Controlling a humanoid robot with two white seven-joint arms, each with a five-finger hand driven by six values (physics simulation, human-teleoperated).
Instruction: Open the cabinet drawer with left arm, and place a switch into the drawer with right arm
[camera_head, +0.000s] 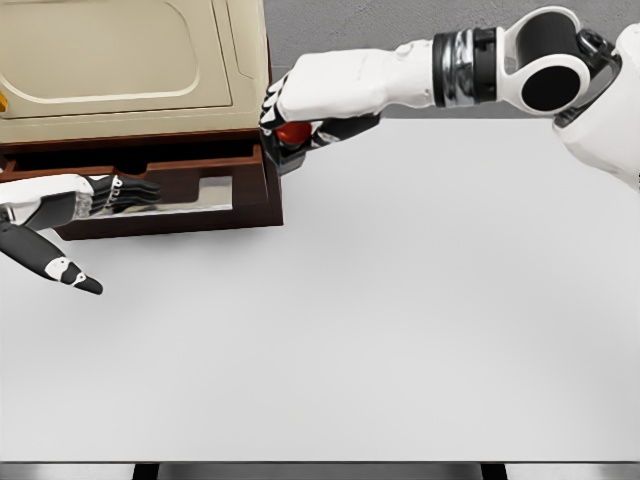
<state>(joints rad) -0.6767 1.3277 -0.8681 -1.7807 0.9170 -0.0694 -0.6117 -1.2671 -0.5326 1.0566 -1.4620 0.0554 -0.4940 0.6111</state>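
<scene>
Nearest the camera, the white tabletop fills most of the head view, bare and evenly lit, its front edge showing as a dark line at the bottom. Behind its far edge is a strip of grey wall.

At the top, the switch, a red button on a dark base, is held in the right hand. That hand's fingers are curled around it from above, with the red part showing under the palm. The switch sits at the drawer's right front corner, just above the rim; whether it touches the wood I cannot tell. The right arm reaches in from the upper right, stretched almost level over the tabletop's far edge.

The drawer is dark brown and pulled out from the cream cabinet, which stands on the far left of the tabletop. Inside the drawer a pale floor shows.

The left hand comes in from the left edge and lies over the drawer's left part, its dark fingers held together and extended toward the right, the thumb pointing down toward the tabletop. Whether those fingers grip the drawer wall or only rest on it I cannot tell.
</scene>
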